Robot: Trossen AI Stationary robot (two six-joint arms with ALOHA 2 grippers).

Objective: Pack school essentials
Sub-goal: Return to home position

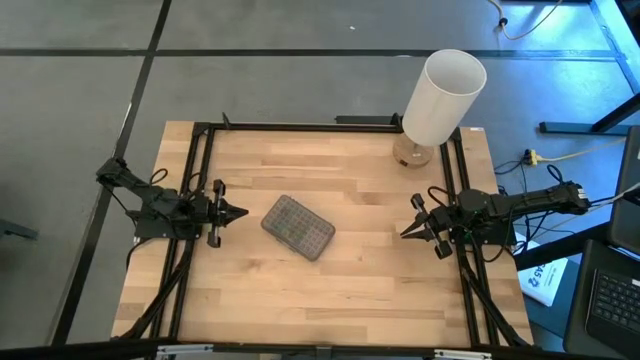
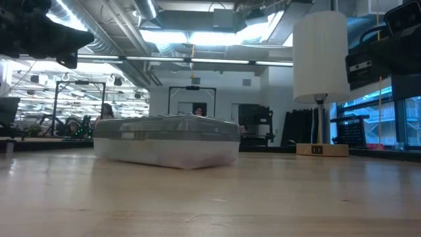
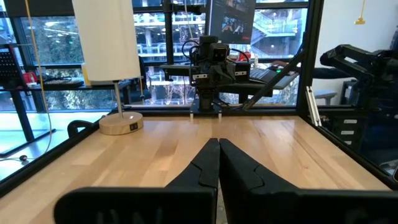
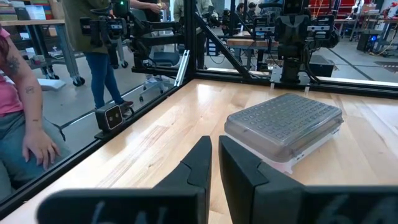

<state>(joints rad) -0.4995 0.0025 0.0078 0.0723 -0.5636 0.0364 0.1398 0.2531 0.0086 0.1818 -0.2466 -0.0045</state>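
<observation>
Closed, our left tool [image 1: 238, 212] points straight at the box [image 1: 298, 227], its long axis slanting away; closed right tool [image 1: 408, 231] sits farther off.

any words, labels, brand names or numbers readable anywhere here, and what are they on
None can be read.
White sheet on the floor by the table's right edge: dark print, too small to read.
Lamp base: small dark plate, blurred.
Lamp base again in the left wrist view: dark mark, illegible.
Screen behind the window: bright patches, no legible text.
Clear box with dotted lid: no label visible.
</observation>
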